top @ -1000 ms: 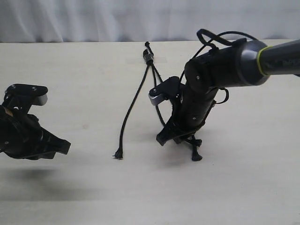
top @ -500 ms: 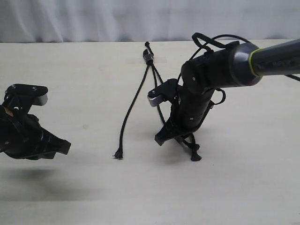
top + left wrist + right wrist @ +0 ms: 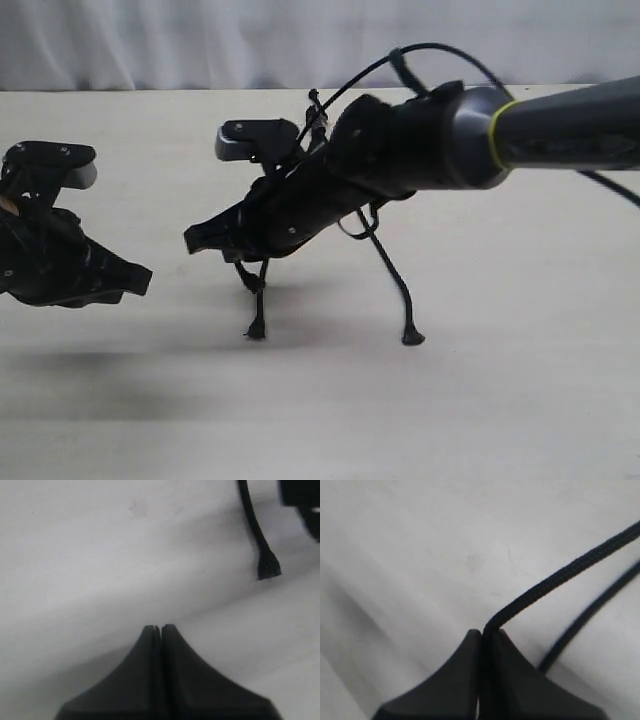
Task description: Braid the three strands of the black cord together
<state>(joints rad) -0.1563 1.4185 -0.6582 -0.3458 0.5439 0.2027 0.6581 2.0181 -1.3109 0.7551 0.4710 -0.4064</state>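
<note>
One black cord (image 3: 316, 122) is lying on the pale table (image 3: 520, 400), its bound end sitting at 12 o'clock and its three strands (image 3: 392, 275) fanning out toward 6 o'clock. Two grippers are showing. The right gripper (image 3: 481, 632) is reaching across the middle, jaws pressed together and pinching one strand (image 3: 560, 575), with a second strand (image 3: 590, 607) running just beside it. The left gripper (image 3: 158, 628) is hovering at 9 o'clock, jaws fully closed on nothing, a frayed strand end (image 3: 268, 570) lying apart from it
</note>
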